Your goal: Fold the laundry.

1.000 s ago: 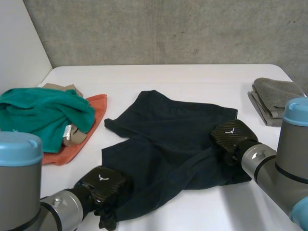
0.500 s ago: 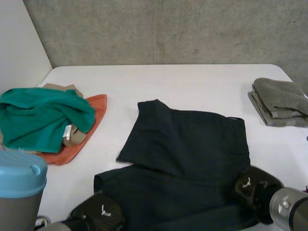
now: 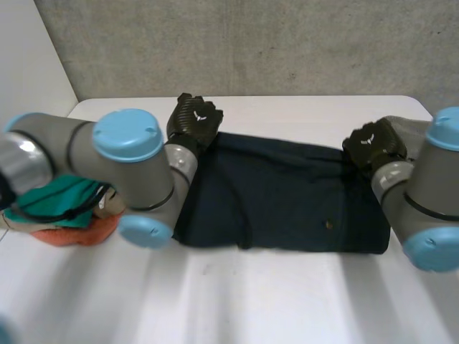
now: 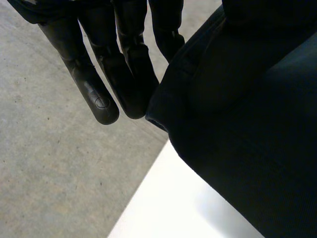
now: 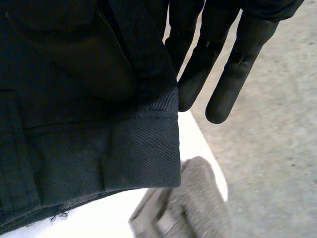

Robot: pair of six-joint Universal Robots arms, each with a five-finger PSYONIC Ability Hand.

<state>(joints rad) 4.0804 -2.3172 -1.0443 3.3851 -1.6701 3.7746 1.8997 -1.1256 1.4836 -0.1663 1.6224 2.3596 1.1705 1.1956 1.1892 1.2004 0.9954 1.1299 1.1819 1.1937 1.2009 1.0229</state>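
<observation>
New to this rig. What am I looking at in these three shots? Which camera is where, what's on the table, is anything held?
It is a two-armed robot at a white table, and each arm ends in a black hand. The wide picture comes from a camera between and behind the arms, looking down. In it the left hand is at the far left corner of a dark garment, and the right hand is at its far right corner.

The two close-ups come from cameras on the wrists, each looking along its own hand. The left hand's straight fingers and the right hand's each reach past a garment corner that hangs clear of the table. So each hand seems to pinch its corner against the thumb.

A green cloth and an orange cloth lie at the table's left side. A folded grey towel lies beside the right hand's corner.
</observation>
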